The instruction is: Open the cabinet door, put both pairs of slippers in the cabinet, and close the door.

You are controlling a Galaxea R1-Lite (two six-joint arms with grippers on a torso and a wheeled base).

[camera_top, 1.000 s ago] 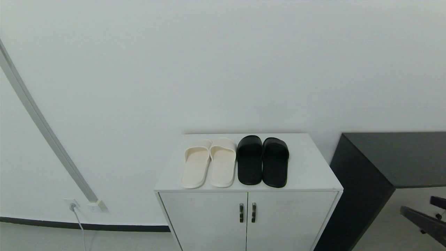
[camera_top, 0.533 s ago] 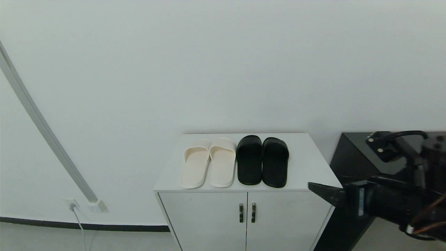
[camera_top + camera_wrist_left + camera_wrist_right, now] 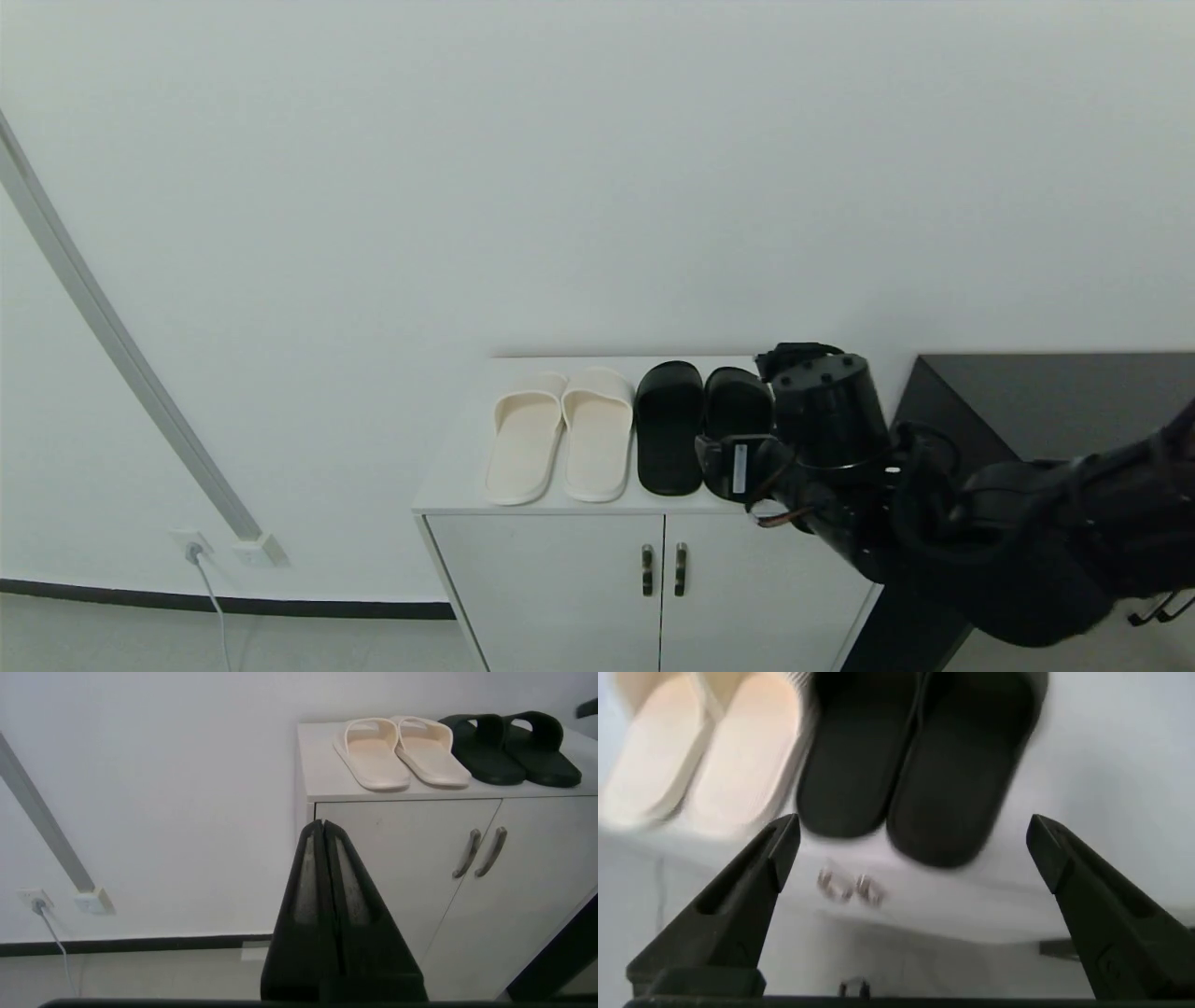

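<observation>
Right gripper (image 3: 913,826) hovering near black slippers (image 3: 915,756), jaws spread wide.
We're seeing left gripper (image 3: 322,833) pressed together, facing the cabinet (image 3: 392,859); doors sitting closed, beige slippers (image 3: 402,751) lying on top.

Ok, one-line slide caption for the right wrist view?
Open right gripper poised over black slippers atop the cabinet.
</observation>
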